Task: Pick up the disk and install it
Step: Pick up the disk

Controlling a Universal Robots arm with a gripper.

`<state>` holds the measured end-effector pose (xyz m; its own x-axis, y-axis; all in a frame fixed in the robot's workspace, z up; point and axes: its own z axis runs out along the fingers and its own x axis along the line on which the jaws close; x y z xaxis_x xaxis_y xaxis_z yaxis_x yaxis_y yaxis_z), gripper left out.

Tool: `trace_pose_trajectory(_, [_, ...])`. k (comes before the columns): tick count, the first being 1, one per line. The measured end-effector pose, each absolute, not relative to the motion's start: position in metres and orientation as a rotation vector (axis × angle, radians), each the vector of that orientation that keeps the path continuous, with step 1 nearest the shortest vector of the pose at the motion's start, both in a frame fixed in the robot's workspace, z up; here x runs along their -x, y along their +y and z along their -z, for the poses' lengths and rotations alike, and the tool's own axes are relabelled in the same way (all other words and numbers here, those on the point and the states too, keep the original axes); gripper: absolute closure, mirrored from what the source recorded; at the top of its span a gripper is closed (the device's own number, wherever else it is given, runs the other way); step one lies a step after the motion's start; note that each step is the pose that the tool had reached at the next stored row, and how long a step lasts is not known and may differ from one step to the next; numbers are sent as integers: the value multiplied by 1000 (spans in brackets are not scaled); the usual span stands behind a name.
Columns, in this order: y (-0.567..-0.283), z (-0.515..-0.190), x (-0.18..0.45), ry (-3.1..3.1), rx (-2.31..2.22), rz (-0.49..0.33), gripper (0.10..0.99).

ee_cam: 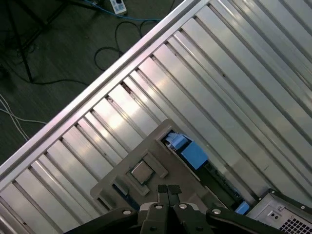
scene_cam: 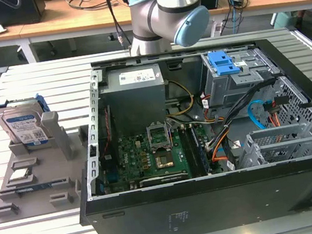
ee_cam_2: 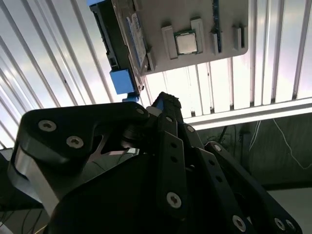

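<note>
Okay, I'm hovering closed, empty fingers [ee_cam: 167, 189] near the silver blue-framed rectangular disk [scene_cam: 25, 129], sitting unpicked in its grey holder [scene_cam: 40, 166].

The disk [scene_cam: 24, 126] is seen with its lower edge hidden behind a wall of the grey holder [scene_cam: 73, 157] in the exterior view, where the arm [scene_cam: 165, 8] is cut off at the top; in the second wrist view the disk is cropped by the picture's edge.
</note>
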<state>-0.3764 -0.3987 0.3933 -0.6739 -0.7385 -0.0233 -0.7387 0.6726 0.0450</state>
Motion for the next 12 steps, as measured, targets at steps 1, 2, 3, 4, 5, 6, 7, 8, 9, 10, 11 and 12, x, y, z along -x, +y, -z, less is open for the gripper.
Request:
trace_pose_trajectory(1, [-399, -393, 376, 2866, 1278, -79, 984])
trace_pose_trajectory(2, [-399, -393, 376, 2855, 1302, -79, 984])
trace_pose_trajectory(3, [-399, -393, 376, 2850, 1314, -80, 984])
trace_pose_trajectory(4, [-399, -393, 376, 2846, 1322, -80, 984])
trace_pose_trajectory(5, [-399, -393, 376, 2840, 1336, -80, 984])
trace_pose_trajectory(6, [-399, -393, 376, 2836, 1345, -80, 984])
trace_pose_trajectory(7, [-399, -393, 376, 2832, 1354, -80, 984])
trace_pose_trajectory(8, [-399, -393, 376, 2823, 1373, -80, 984])
trace_pose_trajectory(9, [-399, -393, 376, 2816, 1389, -80, 984])
trace_pose_trajectory(10, [-399, -393, 376, 2812, 1397, -80, 984])
trace_pose_trajectory(11, [-399, -393, 376, 2807, 1406, -80, 984])
trace_pose_trajectory(12, [-399, -393, 376, 2803, 1416, -80, 984])
